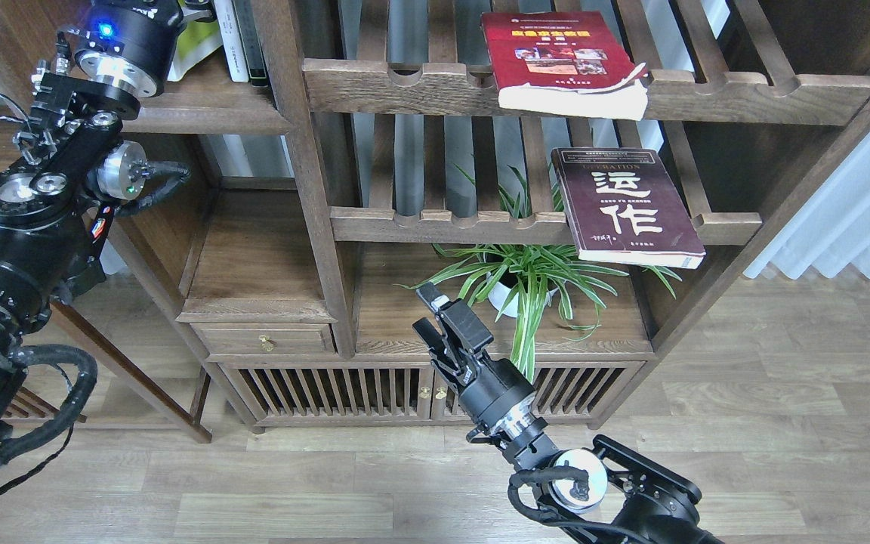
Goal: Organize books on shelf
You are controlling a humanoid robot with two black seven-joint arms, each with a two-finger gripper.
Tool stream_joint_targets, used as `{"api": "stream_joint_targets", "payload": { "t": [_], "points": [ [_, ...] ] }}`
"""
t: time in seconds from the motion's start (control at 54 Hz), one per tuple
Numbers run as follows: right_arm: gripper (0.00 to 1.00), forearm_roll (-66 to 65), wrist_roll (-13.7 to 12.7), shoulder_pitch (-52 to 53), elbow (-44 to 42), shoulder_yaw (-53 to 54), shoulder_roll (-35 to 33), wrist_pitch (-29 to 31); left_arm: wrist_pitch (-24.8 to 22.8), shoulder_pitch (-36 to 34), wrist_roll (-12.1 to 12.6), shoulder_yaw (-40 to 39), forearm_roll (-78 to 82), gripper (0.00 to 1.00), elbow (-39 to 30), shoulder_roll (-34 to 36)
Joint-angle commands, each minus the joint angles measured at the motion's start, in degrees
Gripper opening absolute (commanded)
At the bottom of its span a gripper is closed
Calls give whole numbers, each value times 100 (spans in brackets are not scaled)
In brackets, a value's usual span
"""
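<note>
A yellow-green book [198, 44] shows only as a sliver at the top left, above the solid dark shelf [201, 113], close to the slim volumes. My left gripper [182, 7] is at the top edge behind its wrist, mostly hidden, and the book travels with it. The red book [556, 53] lies flat on the upper slatted rack. The maroon book [624, 204] lies flat on the lower rack, overhanging its front rail. My right gripper [426, 308] is open and empty, low in front of the bookcase.
Slim white and dark-spined volumes [240, 38] stand on the shelf against the upright post [306, 189]. A potted spider plant [526, 279] stands under the lower slatted rack [442, 223]. A drawer [265, 340] and slatted cabinet doors sit below.
</note>
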Motion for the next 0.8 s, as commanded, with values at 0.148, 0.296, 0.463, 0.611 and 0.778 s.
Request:
{"api": "stream_joint_targets", "payload": {
  "t": [0.148,0.296,0.463,0.611,0.778],
  "points": [
    [93,-9,-2,0,0,-12,0,0,61,16,1,-39,-58,35,-201,50],
    [93,-9,-2,0,-9,-12,0,0,61,-1,1,-66,-76,36,-280,41],
    [93,-9,-2,0,-9,-4,0,0,61,-36,1,-101,-225,37,-420,41],
    [94,-18,-2,0,-9,-4,0,0,70,-54,1,-303,-252,37,-684,50],
    [94,-18,-2,18,-18,14,0,0,79,-63,1,-593,-261,39,-1009,41]
  ]
}}
